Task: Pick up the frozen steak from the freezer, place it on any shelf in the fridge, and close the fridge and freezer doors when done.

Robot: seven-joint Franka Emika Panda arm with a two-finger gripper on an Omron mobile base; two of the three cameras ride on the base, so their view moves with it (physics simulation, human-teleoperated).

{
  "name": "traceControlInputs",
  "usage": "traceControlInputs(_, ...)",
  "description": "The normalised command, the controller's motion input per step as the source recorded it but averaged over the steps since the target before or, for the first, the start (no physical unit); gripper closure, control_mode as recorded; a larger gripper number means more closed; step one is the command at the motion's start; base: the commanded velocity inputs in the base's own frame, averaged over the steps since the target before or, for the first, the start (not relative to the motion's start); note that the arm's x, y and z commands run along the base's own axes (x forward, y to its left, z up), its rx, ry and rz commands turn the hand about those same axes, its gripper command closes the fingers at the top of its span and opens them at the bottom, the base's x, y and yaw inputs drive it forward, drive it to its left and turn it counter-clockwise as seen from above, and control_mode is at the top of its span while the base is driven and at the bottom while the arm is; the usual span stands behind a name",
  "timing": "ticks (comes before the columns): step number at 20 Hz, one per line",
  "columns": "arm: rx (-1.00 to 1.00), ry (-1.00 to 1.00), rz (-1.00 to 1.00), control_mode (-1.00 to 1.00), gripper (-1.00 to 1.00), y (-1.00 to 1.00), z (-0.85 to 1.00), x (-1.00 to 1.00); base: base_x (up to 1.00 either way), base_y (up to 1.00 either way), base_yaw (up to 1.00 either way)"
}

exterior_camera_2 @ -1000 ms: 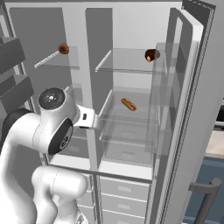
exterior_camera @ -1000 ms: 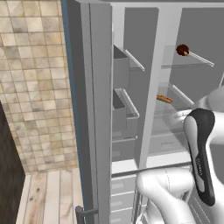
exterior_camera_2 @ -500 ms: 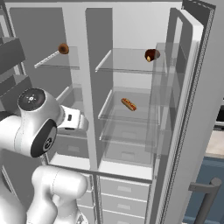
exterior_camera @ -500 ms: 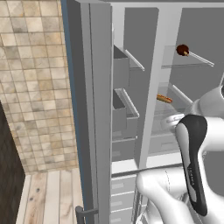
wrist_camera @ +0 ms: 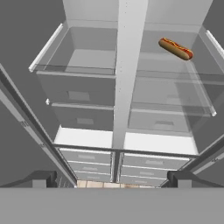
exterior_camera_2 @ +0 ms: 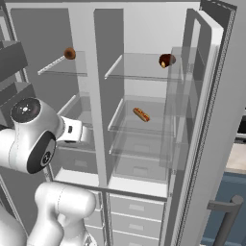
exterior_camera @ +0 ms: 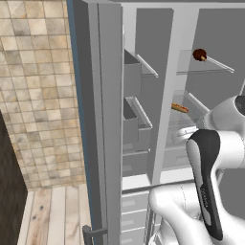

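Frozen steak (exterior_camera_2: 69, 53) in right base view, sausage (wrist_camera: 175, 48) in hand view

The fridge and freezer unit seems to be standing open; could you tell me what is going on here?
The robot arm faces the open unit, low in front of the freezer side. Its gripper is open and empty. The frozen steak sits untouched on the freezer's top shelf. In the fridge, a sausage lies on the middle shelf and a dark round item on the top one.
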Motion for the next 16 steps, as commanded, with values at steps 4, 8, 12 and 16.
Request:
traceControlInputs(4, 0.00, 0.00, 0.00, -1.00, -1.00, 0.00, 0.00, 0.00, 0.00, 0.00, 0.00)
traceControlInputs(8, 0.00, 0.00, 0.00, 1.00, -1.00, -0.06, 0.00, 0.00, 0.00, -0.06, 0.00)
traceControlInputs(12, 0.00, 0.00, 0.00, 1.00, -1.00, 0.00, 0.00, 0.00, -0.04, -0.28, 0.00)
traceControlInputs(16, 0.00, 0.00, 0.00, 1.00, -1.00, 0.00, 0.00, 0.00, -0.15, -0.34, 0.00)
